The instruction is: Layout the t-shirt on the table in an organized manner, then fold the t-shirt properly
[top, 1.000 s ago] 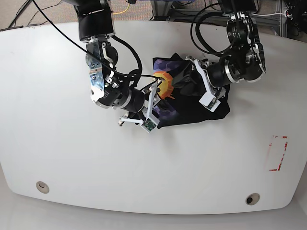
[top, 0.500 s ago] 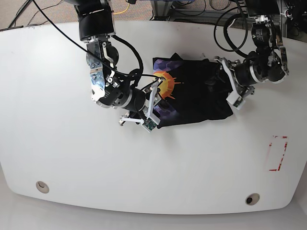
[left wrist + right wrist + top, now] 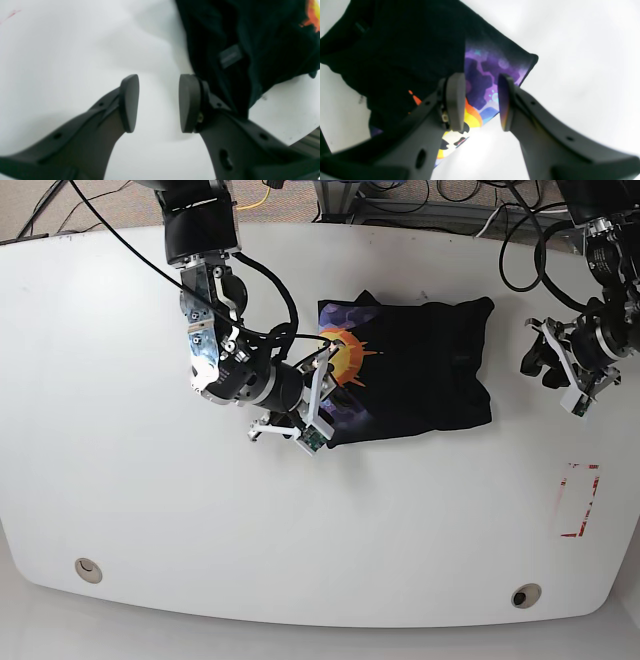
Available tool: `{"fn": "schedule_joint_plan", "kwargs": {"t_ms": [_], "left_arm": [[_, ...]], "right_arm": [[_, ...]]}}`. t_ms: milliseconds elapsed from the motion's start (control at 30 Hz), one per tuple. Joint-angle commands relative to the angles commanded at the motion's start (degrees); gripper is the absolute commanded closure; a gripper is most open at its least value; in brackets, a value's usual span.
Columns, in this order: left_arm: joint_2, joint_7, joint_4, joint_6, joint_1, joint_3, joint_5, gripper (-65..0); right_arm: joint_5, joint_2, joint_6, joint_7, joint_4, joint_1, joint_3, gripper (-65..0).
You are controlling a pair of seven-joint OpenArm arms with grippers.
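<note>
The t-shirt [image 3: 410,370] lies as a folded black rectangle in the middle of the table [image 3: 130,480], with a purple and orange print showing at its left edge. My right gripper [image 3: 324,386] hovers open over that printed edge; in the right wrist view its fingers [image 3: 456,100] straddle the printed cloth [image 3: 482,75] without closing on it. My left gripper [image 3: 538,364] is open, off to the right of the t-shirt and apart from it. In the left wrist view the t-shirt [image 3: 250,37] lies beyond the right finger [image 3: 188,102], and bare table shows between the pads.
A red tape rectangle [image 3: 579,500] marks the table at the right. Two small round holes [image 3: 88,569] [image 3: 526,594] sit near the front edge. Cables and floor clutter run behind the back edge.
My left gripper has let go of the t-shirt's right side and pulled away to the right. The t-shirt's right edge now lies spread out. The right arm has stayed put.
</note>
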Motion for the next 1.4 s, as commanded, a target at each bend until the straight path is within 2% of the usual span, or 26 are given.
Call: {"fn": "schedule_joint_plan", "kwargs": {"t_ms": [100, 167, 233, 300, 433, 567, 700, 800, 867, 1000, 1167, 1233, 1400], "left_arm": [[0.4, 0.0, 2.5, 0.0, -0.4, 2.5, -8.0, -24.6], [2.5, 0.0, 2.5, 0.0, -0.4, 4.5, -11.8, -24.6], [4.8, 0.0, 2.5, 0.0, -1.1, 5.5, -11.7, -24.6], [6.9, 0.0, 2.4, 0.0, -1.4, 6.2, -9.9, -24.6], [11.7, -0.1, -0.7, 0.0, -2.0, 8.9, -0.5, -24.6], [13.8, -0.3, -5.8, 0.0, -5.7, 8.9, 6.2, -24.6], [13.5, -0.4, -12.7, 0.0, -9.5, 7.6, 9.1, -24.6], [11.3, -0.9, -16.6, 0.0, -11.8, 5.3, 9.4, -24.6], [9.4, -2.8, -20.0, 0.0, -13.5, 3.5, 9.4, -24.6], [5.2, -5.9, -24.1, 0.0, -14.9, 3.3, 9.4, -24.6], [2.5, -6.3, -25.1, 0.0, -16.3, 3.1, 9.0, -24.6], [1.8, -4.5, -22.1, 0.0, -16.1, 2.9, 6.8, -24.6], [1.7, 4.2, -8.4, 0.0, -12.0, 0.6, -3.9, -24.6]], "right_arm": [[0.0, 0.0, 0.0, 0.0, -0.3, 0.1, 0.0, -21.1], [0.0, 0.0, 0.0, 0.0, -0.3, 0.1, 0.0, -21.1], [0.0, 0.0, 0.0, 0.0, -0.3, 0.1, 0.0, -21.1], [0.0, 0.0, 0.0, 0.0, -0.3, 0.1, 0.0, -21.1], [0.0, 0.3, 0.0, 0.0, -0.2, 0.0, 0.0, -21.1], [0.0, 0.3, 0.0, 0.0, 0.0, -0.1, 0.0, -21.1], [0.0, 0.3, 0.0, 0.0, 0.1, -0.4, 0.0, -21.1], [0.0, 0.3, 0.0, 0.0, 0.1, -1.0, 0.0, -20.9], [0.0, 0.3, 0.0, 0.0, 0.4, -1.1, 0.0, -20.9], [0.0, 0.3, 0.0, 0.0, 1.2, -1.4, 0.0, -20.9], [0.0, 0.3, 0.0, 0.0, 1.5, -1.8, 0.0, -20.9], [0.0, 0.2, 0.0, 0.0, 2.2, -1.8, 0.0, -20.9], [0.0, -0.3, 0.0, 0.1, 2.1, -0.6, -0.4, -20.9]]}}
